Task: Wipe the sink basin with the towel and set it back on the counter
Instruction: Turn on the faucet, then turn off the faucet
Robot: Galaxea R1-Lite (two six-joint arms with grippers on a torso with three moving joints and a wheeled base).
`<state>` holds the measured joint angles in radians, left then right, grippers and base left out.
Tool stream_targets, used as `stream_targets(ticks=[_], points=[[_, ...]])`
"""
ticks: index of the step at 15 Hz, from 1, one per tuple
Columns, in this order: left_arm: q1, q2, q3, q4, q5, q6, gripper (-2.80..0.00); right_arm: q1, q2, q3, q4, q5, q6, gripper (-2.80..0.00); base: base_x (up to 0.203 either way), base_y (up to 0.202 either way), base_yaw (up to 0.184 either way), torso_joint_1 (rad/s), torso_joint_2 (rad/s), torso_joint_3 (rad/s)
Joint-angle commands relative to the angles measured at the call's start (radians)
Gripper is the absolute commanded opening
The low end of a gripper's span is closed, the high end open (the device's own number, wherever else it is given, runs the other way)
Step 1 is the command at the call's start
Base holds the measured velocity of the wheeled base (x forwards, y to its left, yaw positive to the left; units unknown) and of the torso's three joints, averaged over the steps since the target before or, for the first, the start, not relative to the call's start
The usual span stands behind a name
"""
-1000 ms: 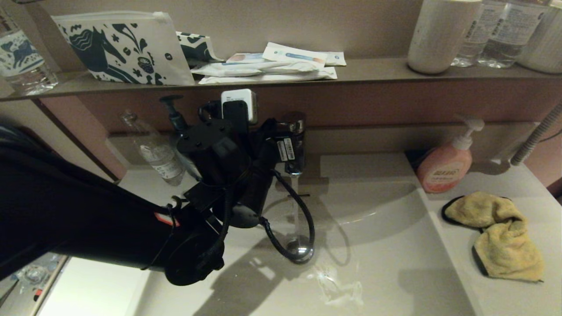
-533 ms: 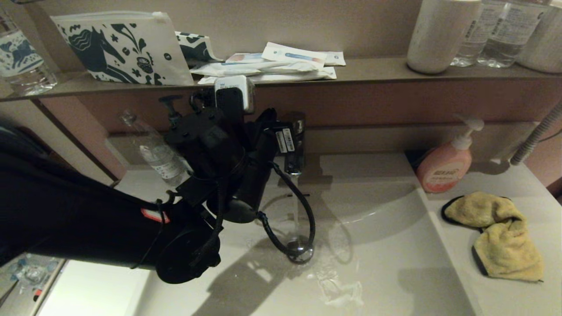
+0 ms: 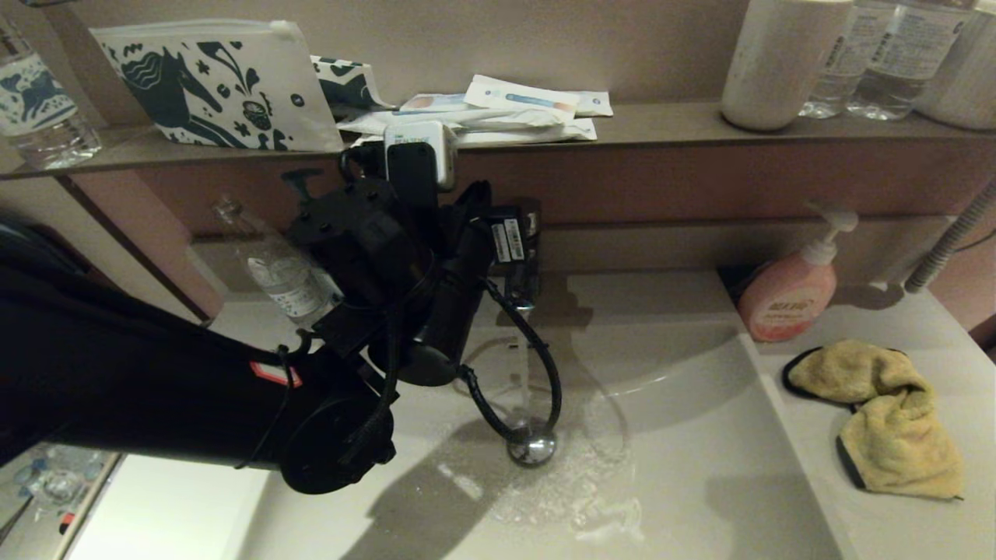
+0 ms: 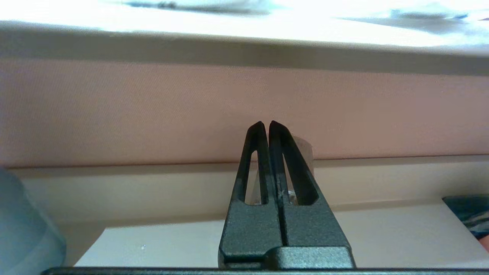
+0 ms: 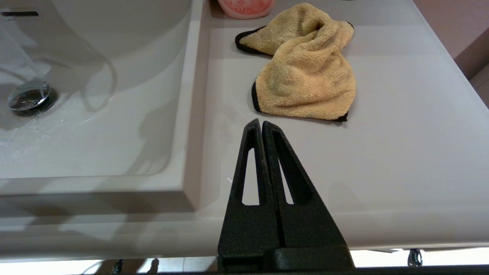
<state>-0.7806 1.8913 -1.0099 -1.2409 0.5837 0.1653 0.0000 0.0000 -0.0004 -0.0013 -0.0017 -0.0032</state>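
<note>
The mustard-yellow towel (image 3: 879, 416) (image 5: 305, 76) lies crumpled on the off-white counter (image 3: 918, 529) (image 5: 401, 160), to the right of the sink basin (image 3: 700, 474) (image 5: 95, 133). Water runs from the chrome faucet (image 3: 523, 297) onto the drain plug (image 3: 532, 446) (image 5: 28, 96) and spreads over the basin floor. My left arm (image 3: 366, 280) reaches to the faucet. The left gripper (image 4: 266, 124) is shut, with the chrome faucet top just behind its fingertips. My right gripper (image 5: 261, 122) is shut and empty, hovering over the counter's front edge short of the towel; it is outside the head view.
A pink soap bottle (image 3: 787, 299) stands behind the towel. A clear plastic bottle (image 3: 280, 272) leans at the basin's left rear. The brown shelf ledge (image 3: 661, 124) above holds a patterned pouch, packets and bottles. A ribbed hose (image 3: 951, 239) runs down at the far right.
My left wrist has risen a little at the faucet. The wet patch around the drain has spread wider across the basin floor. The towel has not moved.
</note>
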Motion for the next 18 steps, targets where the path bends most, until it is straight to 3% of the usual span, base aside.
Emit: stream_targets(ticks=[1,8,15,18], points=[[0.000,0.017,-0.013,-0.006,0.000,0.003,-2.80,0.001,0.002,0.000,0.000,0.000,0.000,-2.80,0.000,0.000,0.000,0.000,0.00,0.000],[0.001,0.063,0.004,-0.008,-0.018,0.023,-2.80,0.001,0.002,0.000,0.000,0.000,0.000,-2.80,0.000,0.000,0.000,0.000,0.00,0.000],[-0.012,0.056,0.128,-0.056,-0.017,0.022,-2.80,0.000,0.002,0.000,0.000,0.000,-0.001,-2.80,0.000,0.000,0.000,0.000,0.00,0.000],[-0.008,-0.041,0.190,-0.081,-0.014,0.024,-2.80,0.000,0.002,-0.001,0.000,0.000,-0.001,-2.80,0.000,0.000,0.000,0.000,0.00,0.000]])
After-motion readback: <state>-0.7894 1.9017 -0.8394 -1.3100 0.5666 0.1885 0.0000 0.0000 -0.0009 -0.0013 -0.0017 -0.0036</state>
